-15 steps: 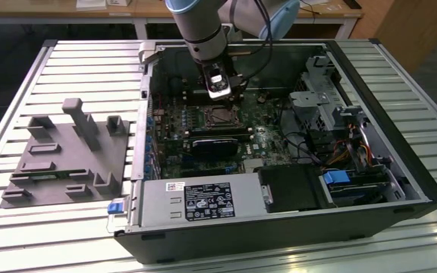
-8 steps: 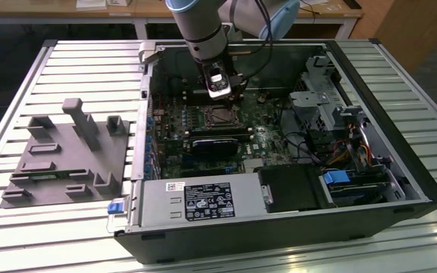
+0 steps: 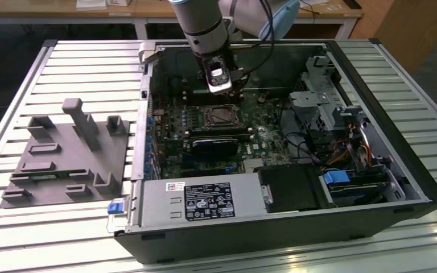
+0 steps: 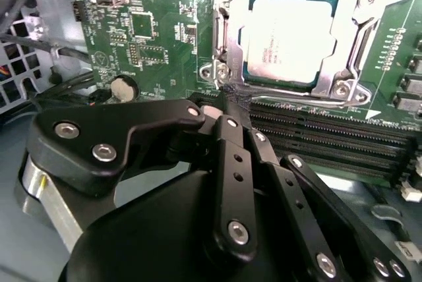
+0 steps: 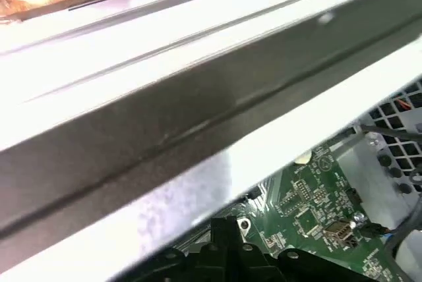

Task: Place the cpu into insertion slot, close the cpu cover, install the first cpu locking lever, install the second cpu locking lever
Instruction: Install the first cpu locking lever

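Note:
The cpu, a silvery square chip, lies in the insertion slot on the green motherboard inside the open computer case. The cpu cover, a silver windowed frame, lies flat down over the chip's edges. A thin metal locking lever runs along the socket's side nearest the memory slots. My gripper is shut with its black fingertips at the socket's corner, right by that lever's end; nothing shows between them. In the exterior view the gripper hangs just behind the socket.
Long black memory slots lie beside the socket. A black block, the power supply, the drive cage and cables crowd the case. A grey fixture plate sits on the slatted table at the exterior view's left.

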`<state>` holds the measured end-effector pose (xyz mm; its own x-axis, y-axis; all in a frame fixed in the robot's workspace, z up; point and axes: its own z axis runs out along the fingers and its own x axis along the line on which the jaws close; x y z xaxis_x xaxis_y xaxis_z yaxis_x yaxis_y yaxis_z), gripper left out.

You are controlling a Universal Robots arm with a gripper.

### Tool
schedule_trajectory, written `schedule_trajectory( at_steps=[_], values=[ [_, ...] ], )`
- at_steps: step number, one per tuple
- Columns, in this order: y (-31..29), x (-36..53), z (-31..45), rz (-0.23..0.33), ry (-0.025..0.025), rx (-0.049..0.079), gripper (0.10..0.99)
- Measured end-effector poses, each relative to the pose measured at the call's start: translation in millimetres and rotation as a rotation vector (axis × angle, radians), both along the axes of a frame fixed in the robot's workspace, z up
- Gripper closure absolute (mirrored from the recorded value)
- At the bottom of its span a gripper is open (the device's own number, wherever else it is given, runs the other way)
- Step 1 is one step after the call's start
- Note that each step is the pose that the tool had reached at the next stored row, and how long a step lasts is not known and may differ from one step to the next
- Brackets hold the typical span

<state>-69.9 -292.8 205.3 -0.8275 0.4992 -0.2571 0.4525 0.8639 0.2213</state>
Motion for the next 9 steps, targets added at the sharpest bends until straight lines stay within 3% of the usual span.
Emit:
schedule_trajectory(
  at_steps=[7, 8, 9],
  values=[
    [0.0, 0.0, 3.2, 0.0, 0.0, 0.0, 0.984],
    [0.0, 0.3, 3.2, 0.0, 0.0051, 0.0, 0.984],
    [0.0, 0.7, 3.1, 0.0, 0.0158, 0.0, 0.984]
  ],
)
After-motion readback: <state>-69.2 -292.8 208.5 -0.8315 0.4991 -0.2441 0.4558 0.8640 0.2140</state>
